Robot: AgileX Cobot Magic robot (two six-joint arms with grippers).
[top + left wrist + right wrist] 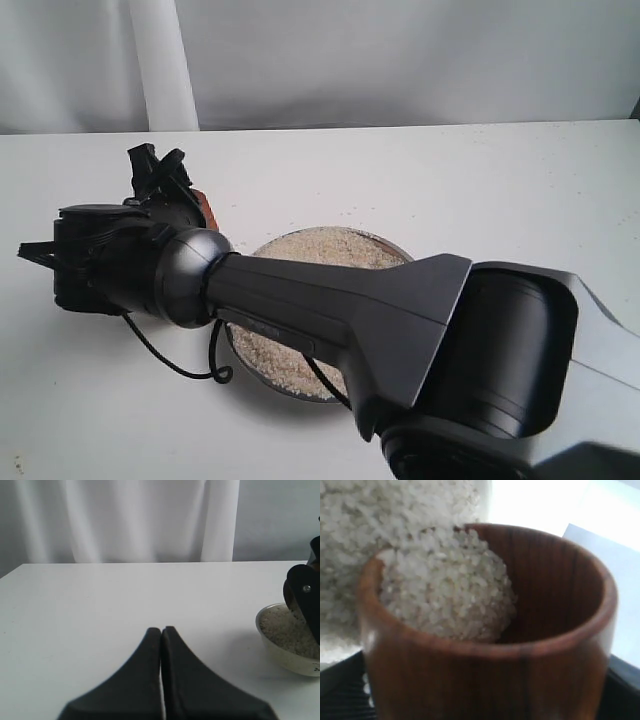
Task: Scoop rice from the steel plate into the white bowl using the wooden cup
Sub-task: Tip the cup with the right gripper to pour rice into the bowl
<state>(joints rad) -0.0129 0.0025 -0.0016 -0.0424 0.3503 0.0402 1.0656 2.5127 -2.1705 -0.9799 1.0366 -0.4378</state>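
Observation:
My right arm reaches across the exterior view to the left. Its gripper (pixel 165 185) is shut on the wooden cup (pixel 490 670), of which only a reddish edge (pixel 205 210) shows there. The cup is tilted and holds a heap of rice (pixel 447 590), with more rice (pixel 380 525) lying beyond its rim. The white bowl (pixel 287 660), partly filled with rice (pixel 287 630), sits under the right gripper's fingers (pixel 302 597); the arm hides it in the exterior view. The steel plate (pixel 400 252) holds rice (pixel 320 245) and is half hidden by the arm. My left gripper (pixel 161 630) is shut and empty, apart from the bowl.
A white tabletop (pixel 480 180) extends around the plate. A white curtain (pixel 125 520) hangs behind the table's far edge. A black cable (pixel 185 368) loops from the right wrist down beside the plate.

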